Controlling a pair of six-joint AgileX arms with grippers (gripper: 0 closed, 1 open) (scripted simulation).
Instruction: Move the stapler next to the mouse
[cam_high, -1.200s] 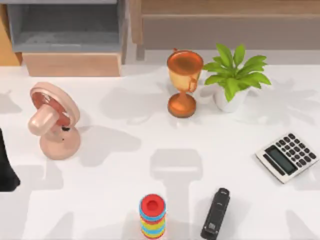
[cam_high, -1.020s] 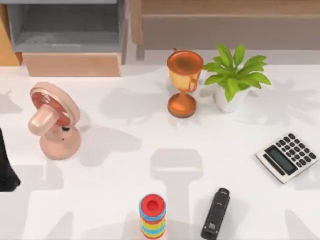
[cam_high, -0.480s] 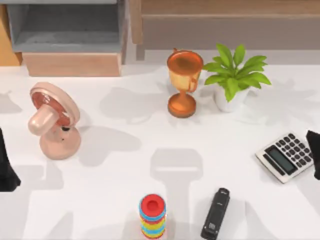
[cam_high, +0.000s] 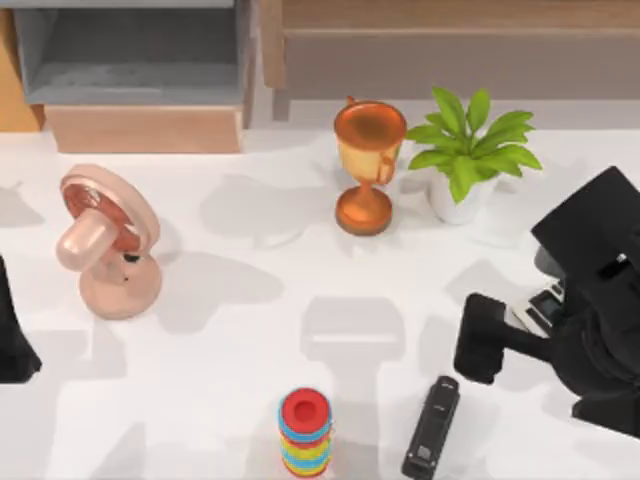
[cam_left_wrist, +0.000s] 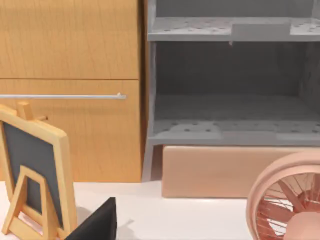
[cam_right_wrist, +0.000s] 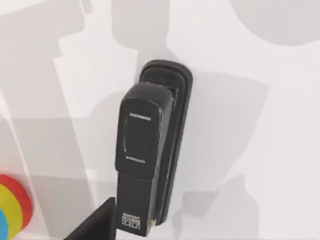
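We have barely begun: the stapler (cam_high: 432, 427) lies ungrasped at the counter's (cam_high: 250, 340) near edge, our right gripper (cam_high: 478, 350) still up and to the right of it, fingers' state untellable, no mouse visible

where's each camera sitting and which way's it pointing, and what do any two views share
Top view: above the table, looking down at a slant across the white table; right arm with right gripper reaches in from the right near the slim black stapler; left arm parked at the left edge.
Left wrist view: low, looking across at the grey shelf unit and wooden cabinet; a dark gripper part shows.
Right wrist view: above the stapler, looking down.
Shared: stapler, top and right wrist; pink desk fan, top and left wrist.
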